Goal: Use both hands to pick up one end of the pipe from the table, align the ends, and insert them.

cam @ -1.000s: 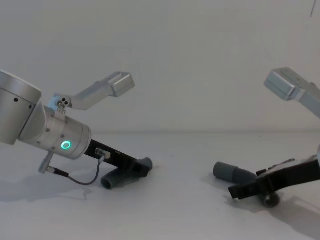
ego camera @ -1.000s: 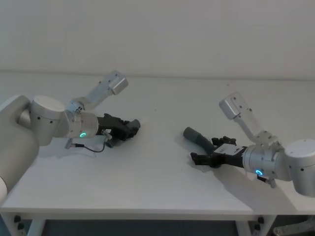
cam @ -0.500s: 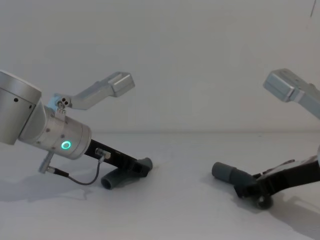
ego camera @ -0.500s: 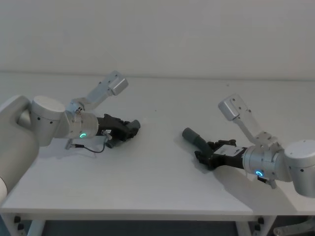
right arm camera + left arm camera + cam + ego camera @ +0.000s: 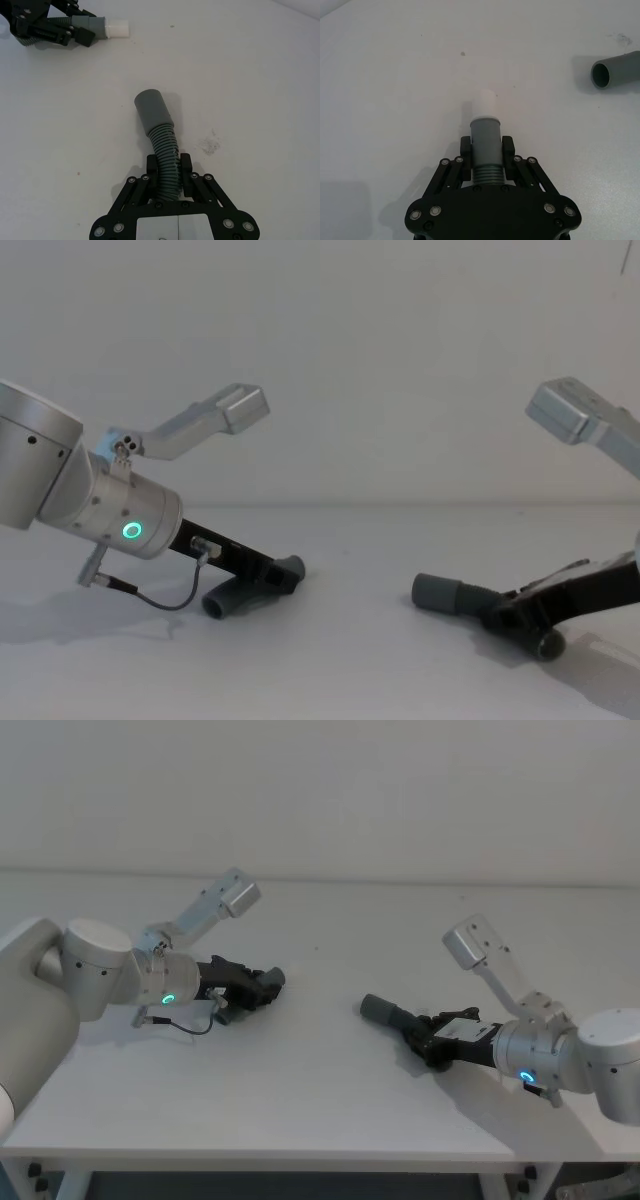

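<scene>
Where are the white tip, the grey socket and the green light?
White tip (image 5: 484,104): left wrist view, on its pale end.
Socket (image 5: 152,111): right wrist view, middle of the smooth sleeve.
Green light (image 5: 131,531): chest view, glowing ring on the left arm.

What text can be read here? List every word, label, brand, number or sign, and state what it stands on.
None can be read.
Pale plates on the right gripper, which clamps the long pipe piece: any marking is too small to read.
Left gripper, the short pipe piece it clamps, and the table: no writing.
</scene>
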